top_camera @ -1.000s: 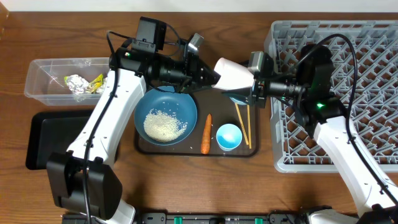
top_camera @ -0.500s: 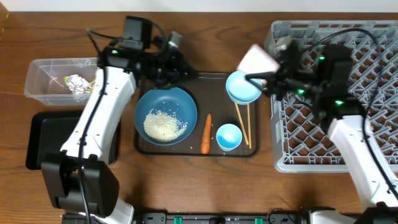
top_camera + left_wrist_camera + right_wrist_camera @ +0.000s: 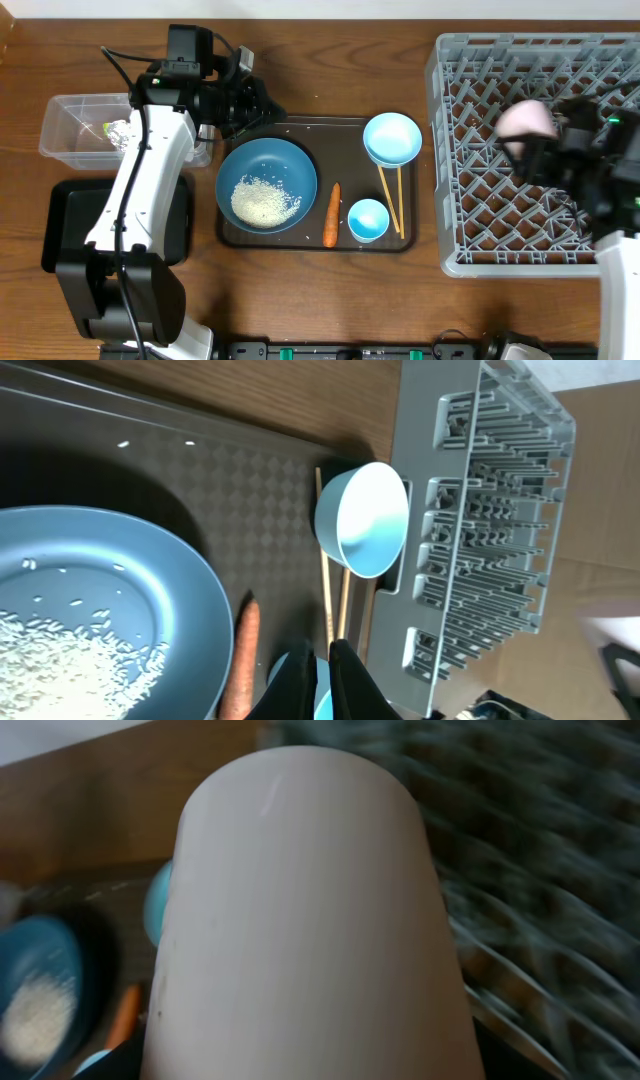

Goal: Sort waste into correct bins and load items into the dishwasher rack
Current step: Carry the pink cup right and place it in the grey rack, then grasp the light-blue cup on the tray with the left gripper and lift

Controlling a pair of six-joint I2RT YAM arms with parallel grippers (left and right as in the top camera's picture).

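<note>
Pink cup (image 3: pixel 526 120): located above the dishwasher rack (image 3: pixel 447 200), over its rear middle pegs, clamped at the tip of the right gripper (image 3: pixel 541 142). In the right wrist view the cup (image 3: pixel 300 920) fills the frame and hides the fingers; both views are blurred here.

Left gripper (image 3: pixel 262 104): fingers pressed together, holding nothing, positioned over the rear left corner of the dark-brown serving tray (image 3: pixel 345 150).

Tray contents:
- dark-blue bowl (image 3: pixel 292 165), containing the heap of white rice grains (image 3: pixel 264 202);
- carrot (image 3: pixel 332 214), just beside that bowl;
- small light-blue bowl (image 3: pixel 368 219), right of the carrot;
- larger light-blue bowl (image 3: pixel 392 138), rear right, touching the chopsticks (image 3: pixel 390 200).
</note>
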